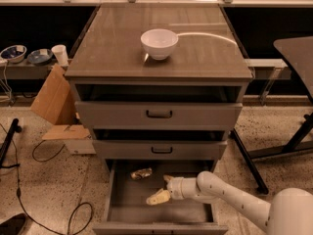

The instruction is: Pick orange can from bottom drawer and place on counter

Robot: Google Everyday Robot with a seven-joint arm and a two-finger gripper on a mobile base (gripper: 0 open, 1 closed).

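Observation:
The orange can (141, 173) lies on its side at the back left of the bottom drawer (128, 207), which is pulled out. My gripper (163, 188) is inside the drawer, just right of the can and a little nearer the front, not touching it. Its two pale fingers (158, 198) are spread open with nothing between them. The white arm reaches in from the lower right. The counter (117, 48) tops the cabinet above.
A white bowl (159, 43) sits on the counter. Two shut drawer fronts (159, 114) with black handles overhang the open drawer. Cardboard (54, 99) and cables lie on the floor to the left, and a dark table (296, 48) with legs stands on the right.

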